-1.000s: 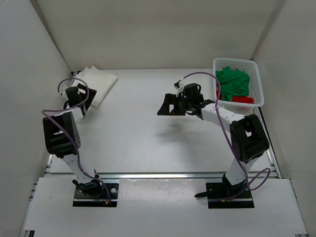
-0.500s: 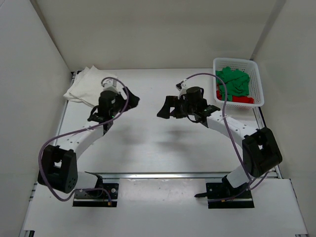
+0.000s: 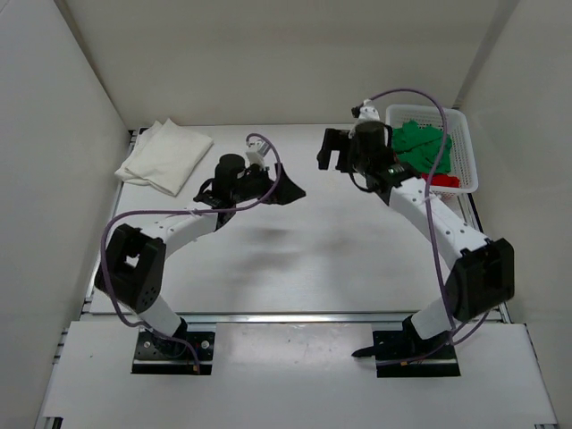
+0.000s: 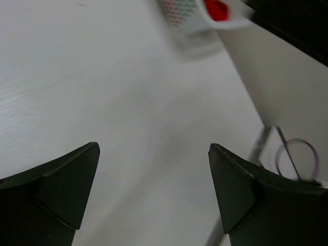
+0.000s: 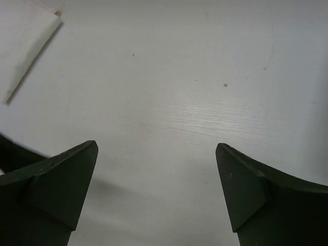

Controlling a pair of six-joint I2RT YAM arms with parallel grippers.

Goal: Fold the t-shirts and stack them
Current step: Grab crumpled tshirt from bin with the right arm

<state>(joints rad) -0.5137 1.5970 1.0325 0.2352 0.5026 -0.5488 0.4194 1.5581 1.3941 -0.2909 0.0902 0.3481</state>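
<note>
The white table [image 3: 295,259] is carrying two things, well apart from each other. A folded white shirt [image 3: 165,156] is lying flat at 10 o'clock, in the far left corner, with one corner pointing toward the middle. A white lattice basket [image 3: 467,147] is sitting upright at 2 o'clock, in the far right corner. Soft shadows are falling across the table's middle.

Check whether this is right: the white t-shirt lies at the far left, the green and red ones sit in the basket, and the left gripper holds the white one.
The last part is wrong. The left gripper is open and empty: the left wrist view shows bare table between its jaws. The white t-shirt lies apart from it.
</note>
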